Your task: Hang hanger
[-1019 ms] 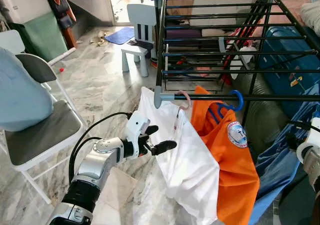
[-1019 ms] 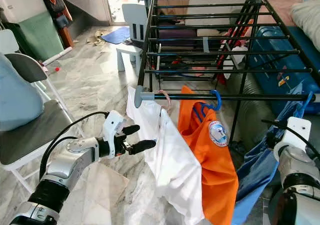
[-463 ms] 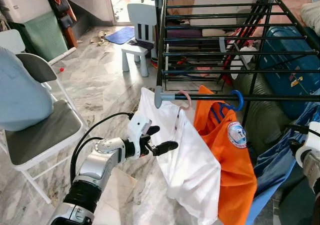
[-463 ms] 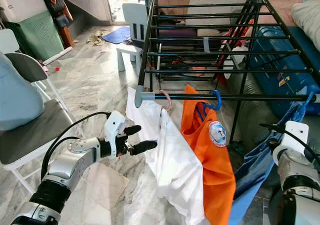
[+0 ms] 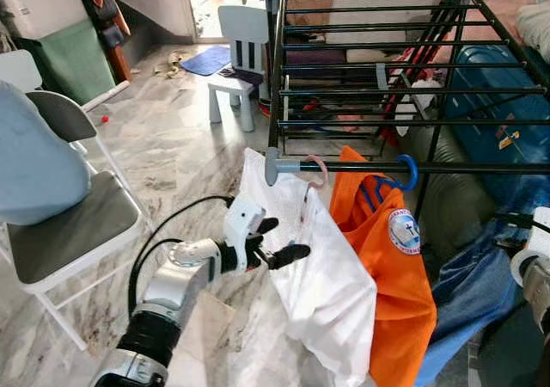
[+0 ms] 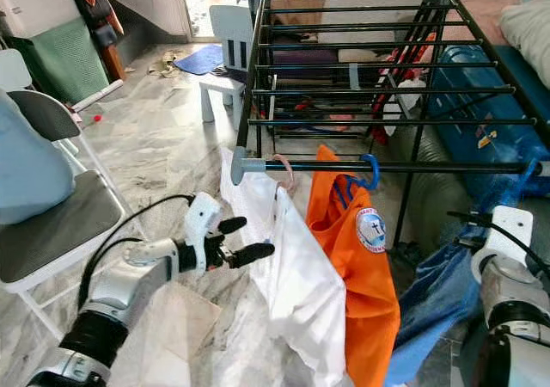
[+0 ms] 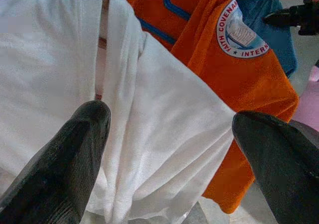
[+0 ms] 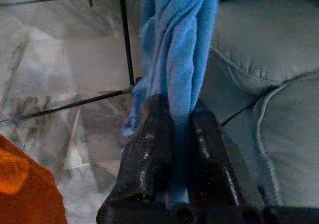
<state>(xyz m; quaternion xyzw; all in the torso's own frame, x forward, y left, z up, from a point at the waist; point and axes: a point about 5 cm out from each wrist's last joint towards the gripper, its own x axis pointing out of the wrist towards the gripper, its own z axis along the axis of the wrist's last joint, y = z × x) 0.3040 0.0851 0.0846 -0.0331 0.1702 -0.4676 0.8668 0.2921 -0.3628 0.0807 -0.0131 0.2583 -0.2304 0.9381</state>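
Through my left eye, the black metal drying rack [image 5: 361,86] stood before me on the marble floor. On its front rail, near the left corner, a pale pink plastic hanger [image 5: 319,171] was hooked, carrying a white shirt [image 5: 322,275]. Just beside it along the same rail hung a blue plastic hanger [image 5: 404,174] with an orange shirt with a round badge [image 5: 391,258]. My left gripper [image 5: 277,241] hovered at the white shirt's left edge, fingers apart and holding nothing. At the rack's right end a blue cloth [image 5: 468,292] draped down toward my right arm. A grey folding chair [image 5: 64,224] stood well apart to the left.

Through my right eye, the same scene showed, with my right wrist's white housing [image 6: 507,232] beside the blue cloth.

My left wrist camera looked between my two black fingers [image 7: 65,159], spread wide with the white shirt in front of them and the orange shirt just behind it.

My right wrist camera showed my right gripper [image 8: 174,149] clamped on the blue cloth, which ran up in a twisted strip from between the fingers.
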